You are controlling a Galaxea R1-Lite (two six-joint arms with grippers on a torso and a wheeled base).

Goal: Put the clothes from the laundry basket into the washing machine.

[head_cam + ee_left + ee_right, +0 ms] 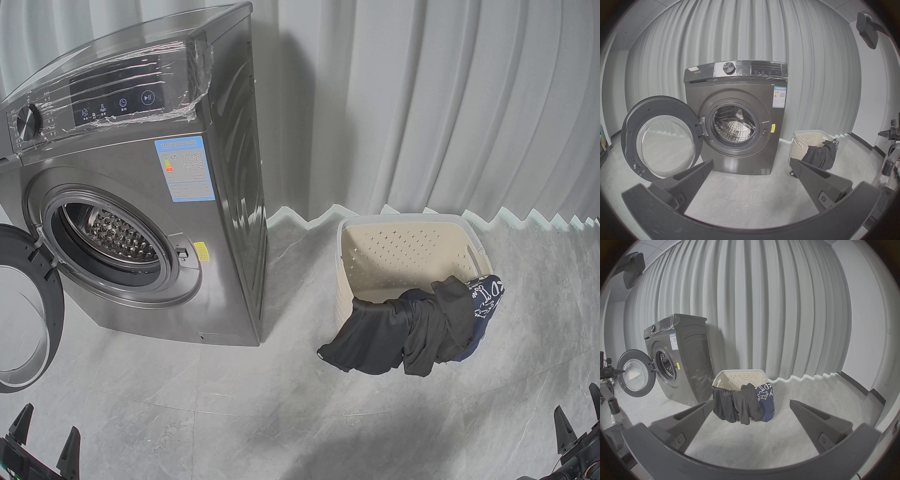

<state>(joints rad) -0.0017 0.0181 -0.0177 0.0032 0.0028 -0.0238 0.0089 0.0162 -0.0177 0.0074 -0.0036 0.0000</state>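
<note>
Clothes, three counted: one black crumpled garment, one charcoal-grey garment and one navy printed piece point(486, 299) hang over the near rim of one cream perforated plastic laundry basket point(406, 250), centre right, stretched left to right along it. One grey front-loading washing machine point(212, 262) stands upper left, round door point(53, 294) swung open. Left claw point(47, 430), lower left, and right claw point(576, 403), lower right, both gape empty.

In front of me the grey floor point(269, 406) carries the washer point(225, 206) at its back edge, on the left. The basket point(400, 250) stands near it on the right, with dark clothes point(400, 331) hanging over its front rim.
</note>
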